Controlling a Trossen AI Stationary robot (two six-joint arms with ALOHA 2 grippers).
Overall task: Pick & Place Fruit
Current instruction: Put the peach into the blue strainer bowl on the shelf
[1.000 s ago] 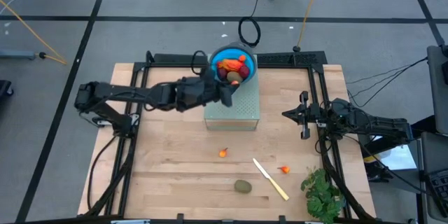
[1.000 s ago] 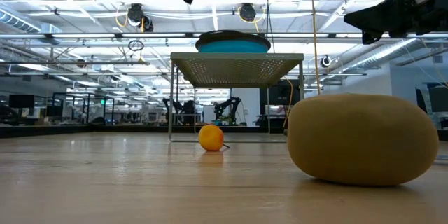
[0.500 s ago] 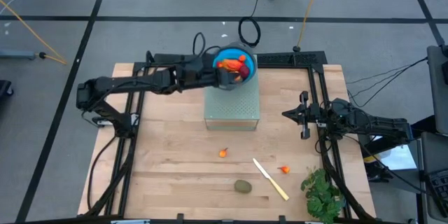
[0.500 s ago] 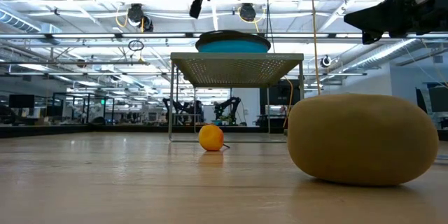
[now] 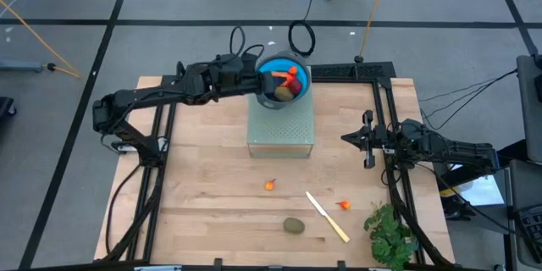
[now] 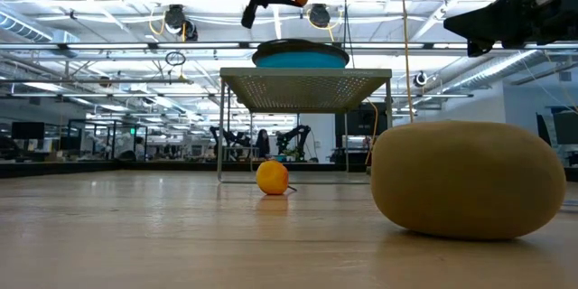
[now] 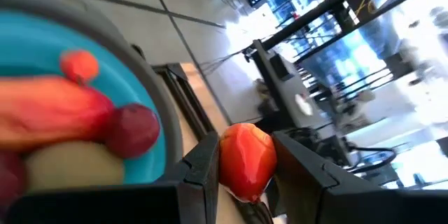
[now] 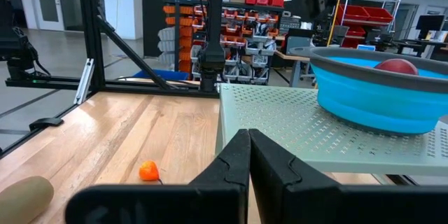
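High view: overhead, steeply down, whole table (image 5: 212, 186) and both arms in frame. Low view: at tabletop height, level across the wood into the room, very close to the kiwi-like oval (image 6: 468, 179), probably the one at the near edge in the high view. Left wrist view: tight on the blue bowl (image 7: 150, 101), tilted. Right wrist view: looks across the table at the perforated stand (image 8: 280, 119). All four share the bowl.

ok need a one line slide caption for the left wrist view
Left tool holds a small orange-red fruit beside the blue bowl, which already has several fruit pieces inside.
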